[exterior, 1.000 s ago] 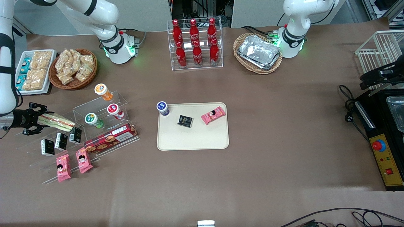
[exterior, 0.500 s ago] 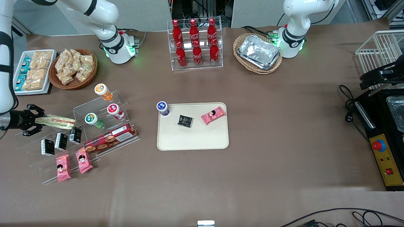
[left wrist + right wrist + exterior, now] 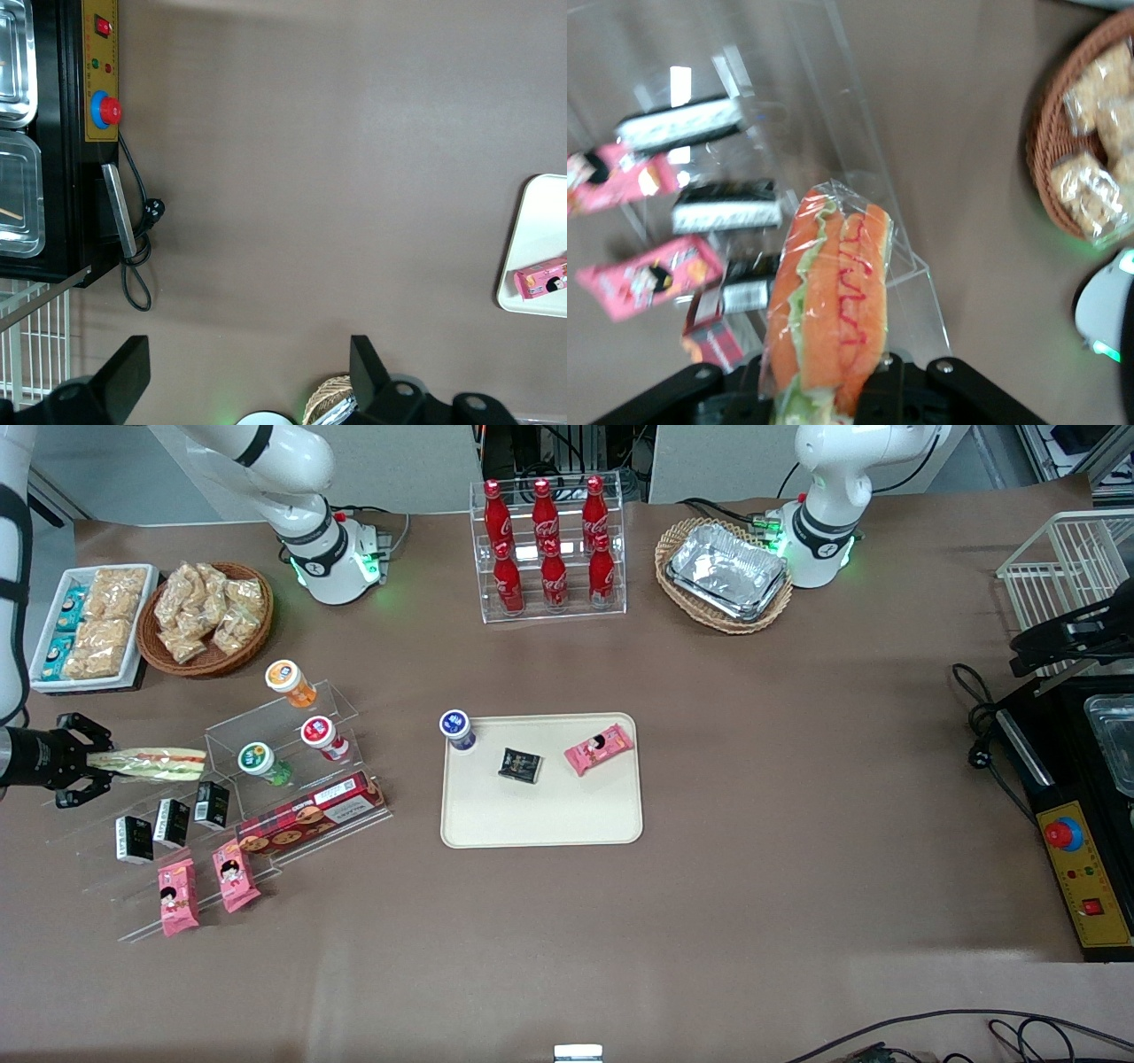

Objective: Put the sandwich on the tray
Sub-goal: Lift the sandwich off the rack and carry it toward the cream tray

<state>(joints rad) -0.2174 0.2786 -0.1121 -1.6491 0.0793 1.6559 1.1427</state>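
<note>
Toward the working arm's end of the bench, above the clear acrylic step rack point(image 3: 221, 797): sandwich point(image 3: 149, 763), in clear wrap, off the surface and pinched at one end between the jaws of the gripper point(image 3: 78, 771). Long axis roughly level, running along the bench's length, free end pointing toward the tray point(image 3: 540, 815), gripped end toward the bench's end edge. Seen from the wrist camera: orange bread streaked with red sauce, green lettuce along one side of the sandwich point(image 3: 828, 301), black fingers point(image 3: 912, 390) closed on its base. Arm reaching in from the bench's end edge, wrist turned sideways so that the gripper lies nearly horizontal.

Well apart, near the bench's middle: cream tray, holding one blue-capped cup point(image 3: 455, 728) at a corner, one black packet point(image 3: 519, 764) and one pink snack packet point(image 3: 599, 748).

On and around the rack, counted: three capped cups, orange point(image 3: 287, 680), red point(image 3: 321, 735) and green point(image 3: 258, 761); three small black cartons point(image 3: 173, 821); one red biscuit box point(image 3: 310, 812); two pink snack packets point(image 3: 205, 884).

Along the bench's edge farthest from the front camera: six red cola bottles point(image 3: 549, 545) in a clear stand, a wicker basket of foil trays point(image 3: 725, 574), a wicker basket of snack bags point(image 3: 205, 615), and a white tray of snack bags point(image 3: 89, 629).
</note>
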